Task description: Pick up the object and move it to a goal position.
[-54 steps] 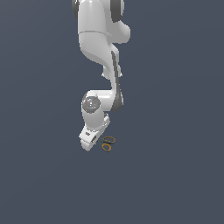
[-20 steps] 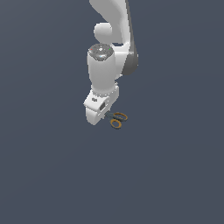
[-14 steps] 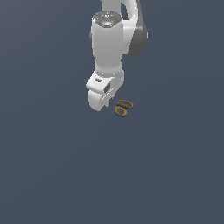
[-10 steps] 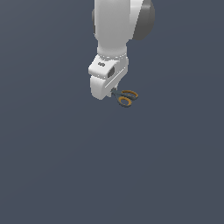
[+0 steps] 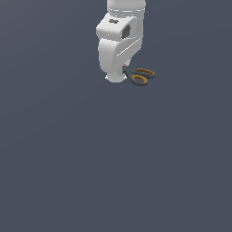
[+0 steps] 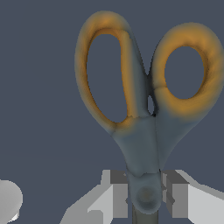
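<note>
The scissors [image 5: 139, 76] have dark grey handles with two orange-rimmed finger loops. In the exterior view they stick out from under the white arm toward that view's right, held off the floor. My gripper [image 5: 123, 72] is shut on them near the pivot, and its fingers are mostly hidden behind the white hand. In the wrist view the scissors [image 6: 144, 109] fill the picture, loops pointing away from the hand. The gripper [image 6: 146, 197] has one grey pad [image 6: 119, 194] on each side of the pivot screw. The blades are hidden.
A plain dark grey floor [image 5: 113, 172] fills the exterior view. The white arm [image 5: 118, 41] reaches down from the top edge. No other object shows.
The arm has risen toward the top of the exterior view with the scissors in the gripper, and they have shifted a little to that view's right.
</note>
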Robot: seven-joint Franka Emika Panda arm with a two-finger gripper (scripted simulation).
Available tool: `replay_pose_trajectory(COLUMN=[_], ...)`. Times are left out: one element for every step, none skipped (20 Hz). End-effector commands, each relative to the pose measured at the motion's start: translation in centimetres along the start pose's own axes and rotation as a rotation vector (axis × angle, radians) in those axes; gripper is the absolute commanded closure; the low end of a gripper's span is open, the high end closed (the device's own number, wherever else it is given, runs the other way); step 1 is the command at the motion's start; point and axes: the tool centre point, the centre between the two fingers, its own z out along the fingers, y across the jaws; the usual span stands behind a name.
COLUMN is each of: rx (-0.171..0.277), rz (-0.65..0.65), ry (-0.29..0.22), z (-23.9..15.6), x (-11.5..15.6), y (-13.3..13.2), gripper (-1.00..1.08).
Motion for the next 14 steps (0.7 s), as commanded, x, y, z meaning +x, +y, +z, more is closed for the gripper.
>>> replay_pose_trajectory(rx=[0.001, 0.001, 0.001, 0.001, 0.001, 0.001, 0.001, 0.001, 0.001, 0.001, 0.001, 0.001, 0.001, 0.001], rz=[0.001, 0.001, 0.001, 0.001, 0.002, 0.002, 0.002, 0.002, 0.002, 0.003, 0.003, 0.003, 0.003, 0.003], ry=[0.000, 0.000, 0.000, 0.000, 0.000, 0.000, 0.000, 0.000, 0.000, 0.000, 0.000, 0.000, 0.000, 0.000], z=[-1.7, -2.2, -2.7, -3.1, -3.5, -3.8, -4.1, -4.3, -4.5, -4.6, -4.7, -4.7, -4.6, -4.6], x=[0.2, 0.2, 0.3, 0.4, 0.4, 0.5, 0.5, 0.5, 0.6, 0.6, 0.6, 0.6, 0.6, 0.6], y=[-0.5, -0.6, -0.7, -0.9, -0.9, -1.0, -1.1, -1.1, -1.2, -1.2, -1.1, -1.1, -1.1, -1.1], gripper=[1.08, 1.08, 1.08, 1.08, 1.08, 1.08, 1.08, 1.08, 1.08, 1.08, 1.08, 1.08, 1.08, 1.08])
